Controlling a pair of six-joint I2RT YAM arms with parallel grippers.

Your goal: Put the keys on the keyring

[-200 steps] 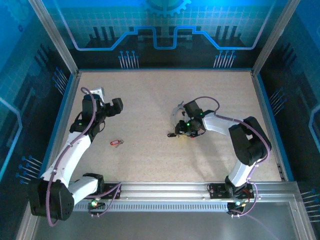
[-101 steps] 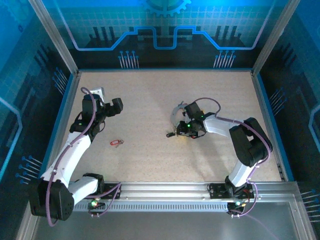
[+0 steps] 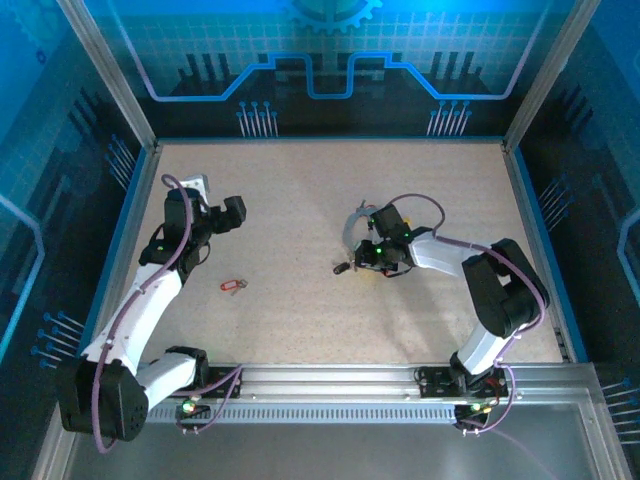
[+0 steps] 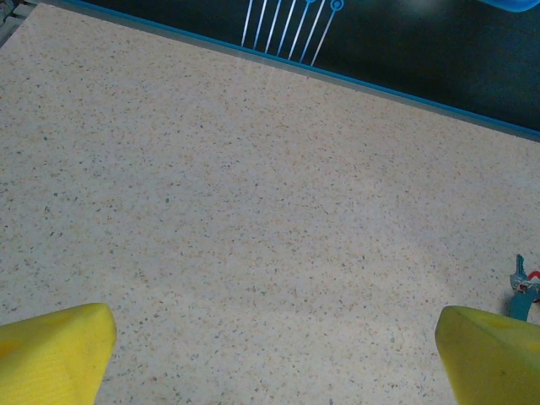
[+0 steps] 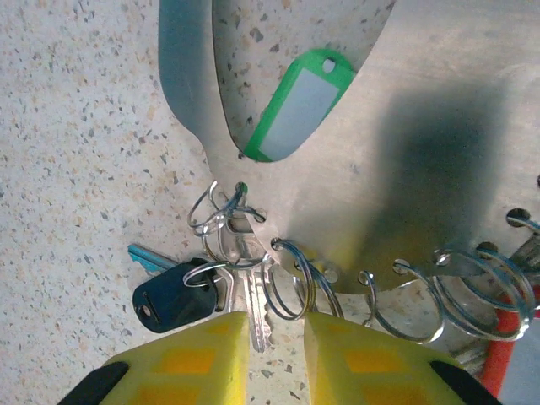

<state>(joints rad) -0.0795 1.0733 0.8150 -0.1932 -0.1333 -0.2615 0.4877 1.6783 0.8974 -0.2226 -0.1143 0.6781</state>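
Left arm (image 3: pixel 140 300) stretching forward, left gripper (image 4: pixel 270 354) hovering with yellow fingers spreading wide (tips at opposite corners of its wrist view), right arm (image 3: pixel 500 290) folding at the elbow and reaching leftward, right gripper (image 5: pixel 277 346) pointing down, fingers leaving a narrow gap.

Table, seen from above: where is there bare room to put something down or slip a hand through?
Bare: the far strip of table along the back wall, and the middle between the left pincer and the right pincer. Crowded: the keyring with its rings and keys at the right pincer.
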